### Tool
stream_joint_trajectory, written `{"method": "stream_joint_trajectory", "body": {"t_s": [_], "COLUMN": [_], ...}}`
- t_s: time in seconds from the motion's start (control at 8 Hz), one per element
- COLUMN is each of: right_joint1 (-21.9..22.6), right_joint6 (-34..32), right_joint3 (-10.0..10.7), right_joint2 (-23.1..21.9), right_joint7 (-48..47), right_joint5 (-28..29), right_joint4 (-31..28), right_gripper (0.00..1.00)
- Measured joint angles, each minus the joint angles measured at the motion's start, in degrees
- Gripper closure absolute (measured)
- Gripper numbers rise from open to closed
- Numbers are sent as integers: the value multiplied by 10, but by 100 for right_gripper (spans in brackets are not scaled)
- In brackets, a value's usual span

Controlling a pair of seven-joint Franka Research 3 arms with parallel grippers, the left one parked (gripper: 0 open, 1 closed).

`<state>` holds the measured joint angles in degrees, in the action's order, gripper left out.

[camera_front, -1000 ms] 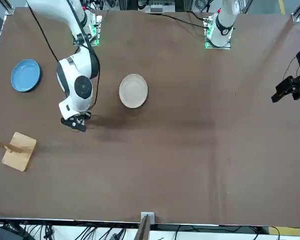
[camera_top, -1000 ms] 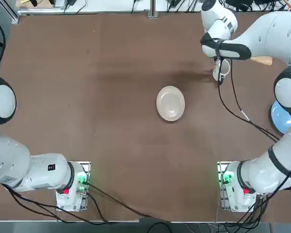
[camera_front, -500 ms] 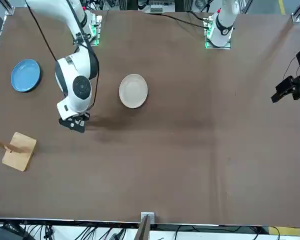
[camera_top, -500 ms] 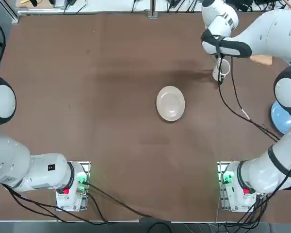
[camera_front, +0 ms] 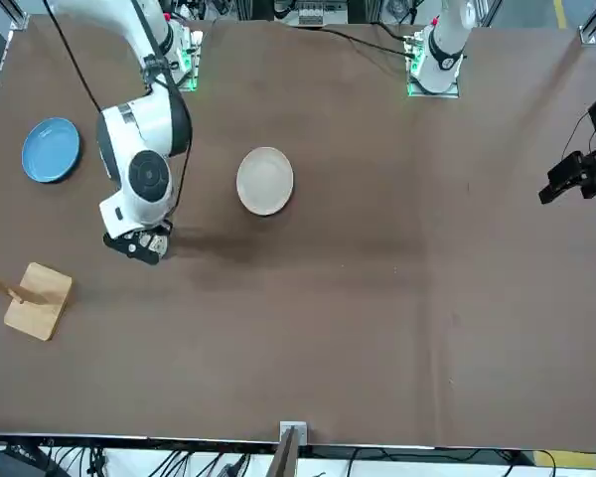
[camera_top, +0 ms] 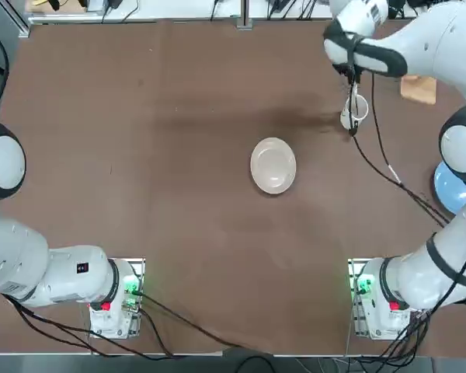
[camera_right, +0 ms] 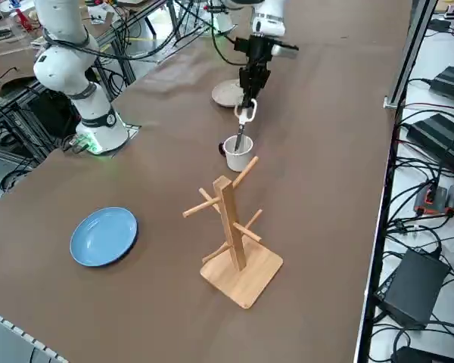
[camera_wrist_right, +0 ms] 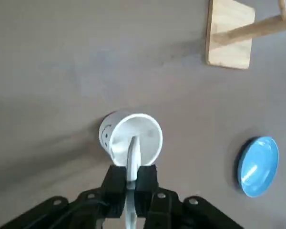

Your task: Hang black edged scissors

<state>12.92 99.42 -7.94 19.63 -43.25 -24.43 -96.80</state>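
My right gripper (camera_right: 248, 92) hangs over the white mug (camera_right: 238, 155), shut on the black edged scissors (camera_right: 244, 116). The scissors dangle upright, handle loop just below the fingers, blade tips reaching down into the mug's mouth. In the wrist view the pale scissors (camera_wrist_right: 131, 155) run between the black fingers (camera_wrist_right: 115, 183) toward the mug (camera_wrist_right: 133, 136). From overhead the gripper (camera_top: 351, 74) is above the mug (camera_top: 346, 119). The wooden peg rack (camera_right: 231, 227) stands a short way beyond the mug, toward the table's right side.
A beige plate (camera_top: 273, 165) lies mid-table, left of the mug. A blue plate (camera_right: 104, 235) sits near the right edge. The rack's base (camera_front: 38, 300) is close to the far right corner; its pegs (camera_right: 246, 172) stick out toward the mug.
The right gripper has risen, drawing the scissors up out of the mug. The mug and plates have not moved.
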Motion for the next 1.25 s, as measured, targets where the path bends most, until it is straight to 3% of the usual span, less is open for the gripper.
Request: {"method": "stream_joint_trajectory", "body": {"t_s": [0.25, 0.5, 0.88, 1.25], "right_joint1": [-4, -39, -146, -231], "right_joint6": [-38, -51, -60, -60], "right_joint3": [5, 9, 13, 14], "right_joint2": [-14, -37, -83, -84], "right_joint7": [27, 72, 216, 349], "right_joint5": [43, 102, 179, 228], "right_joint4": [60, 99, 113, 114], "right_gripper": [87, 87, 87, 87]}}
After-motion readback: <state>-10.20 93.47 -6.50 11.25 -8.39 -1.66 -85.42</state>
